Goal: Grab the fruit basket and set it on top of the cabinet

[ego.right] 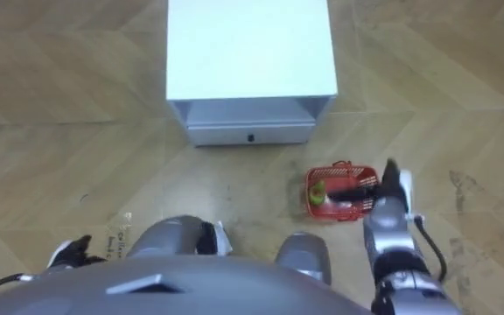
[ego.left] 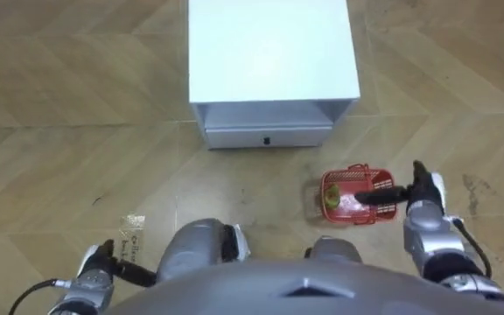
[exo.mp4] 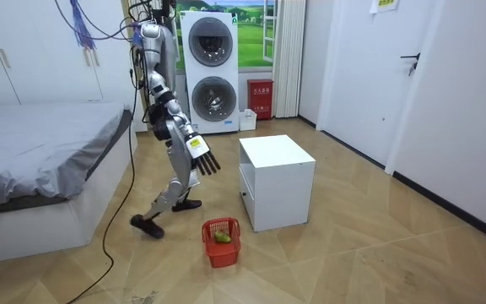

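While the robot stands bent forward with 1 foot set back, the grey bed lies behind it at the room view's left, and 2 stacked washing machines stand against the far wall. Before the robot sits a white bedside cabinet with an open shelf above 1 closed drawer. On the wooden floor, just off the cabinet's front right corner, rests the red fruit basket, upright, with 1 green fruit inside. The right hand has its fingers straight and apart, holding nothing; in the eye views its dark fingers overlap the basket's right rim, but the room view shows it at thigh height, well above the basket. The left hand hangs at the lower left, fingers loosely extended and empty. A piece of clear tape with handwriting is stuck on the floor near it.
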